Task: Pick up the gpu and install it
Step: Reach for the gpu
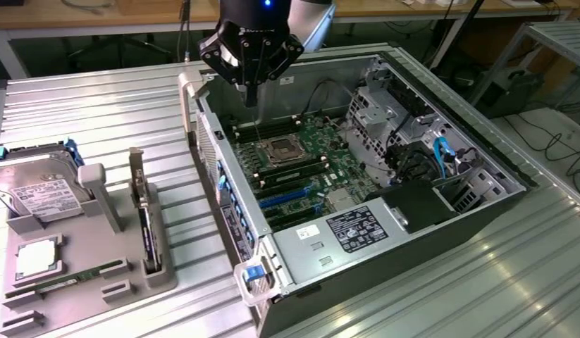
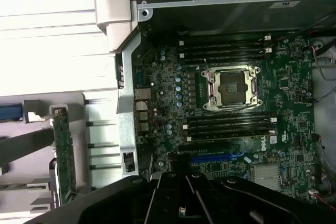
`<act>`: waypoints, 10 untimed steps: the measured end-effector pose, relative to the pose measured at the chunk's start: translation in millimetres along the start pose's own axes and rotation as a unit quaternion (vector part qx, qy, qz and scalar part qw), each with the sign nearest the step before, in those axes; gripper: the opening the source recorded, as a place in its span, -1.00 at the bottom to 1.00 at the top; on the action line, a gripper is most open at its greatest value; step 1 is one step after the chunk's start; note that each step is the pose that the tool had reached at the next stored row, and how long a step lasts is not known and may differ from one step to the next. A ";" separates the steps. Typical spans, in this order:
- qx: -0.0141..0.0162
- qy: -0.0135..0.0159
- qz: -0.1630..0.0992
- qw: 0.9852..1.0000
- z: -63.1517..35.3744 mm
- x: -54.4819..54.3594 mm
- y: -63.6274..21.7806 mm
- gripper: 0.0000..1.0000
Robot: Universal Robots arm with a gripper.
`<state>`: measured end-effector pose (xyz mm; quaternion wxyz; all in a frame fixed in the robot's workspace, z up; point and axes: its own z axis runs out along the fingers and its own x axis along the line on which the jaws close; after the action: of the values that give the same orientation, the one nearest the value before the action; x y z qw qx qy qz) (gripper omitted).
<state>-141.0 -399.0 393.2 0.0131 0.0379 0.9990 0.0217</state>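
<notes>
The gpu [image 1: 149, 232] stands on its edge in a slot of the grey holder [image 1: 101, 211] on the exterior view's left, its silver bracket pointing up at the far end. From the wrist its green board [image 2: 64, 156] shows beside the case wall. My gripper [image 1: 250, 95] hangs over the open computer case [image 1: 478, 204], above the motherboard [image 1: 313, 165] near the CPU socket [image 2: 231, 87]. Its fingers are shut with nothing between them, and it is well apart from the gpu. The gripper [image 2: 181, 211] shows dark above the blue card slots [image 2: 215, 158].
In the holder lie a silver hard drive [image 1: 41, 190], a CPU chip [image 1: 36, 260] and a green memory stick [image 1: 78, 276]. The case lies on its side on a ribbed metal table [image 1: 111, 113]. Drive cages and cables [image 1: 430, 162] fill the case's far side.
</notes>
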 end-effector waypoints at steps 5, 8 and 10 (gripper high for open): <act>0.000 0.000 0.000 1.000 0.0 2.5 -0.2 -0.79; 0.000 0.000 0.000 1.000 0.0 4.0 -0.3 -0.79; 0.000 0.000 0.000 1.000 0.0 4.9 -0.4 -0.79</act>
<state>-146.0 -399.0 393.1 0.0130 0.0379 0.9990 0.0217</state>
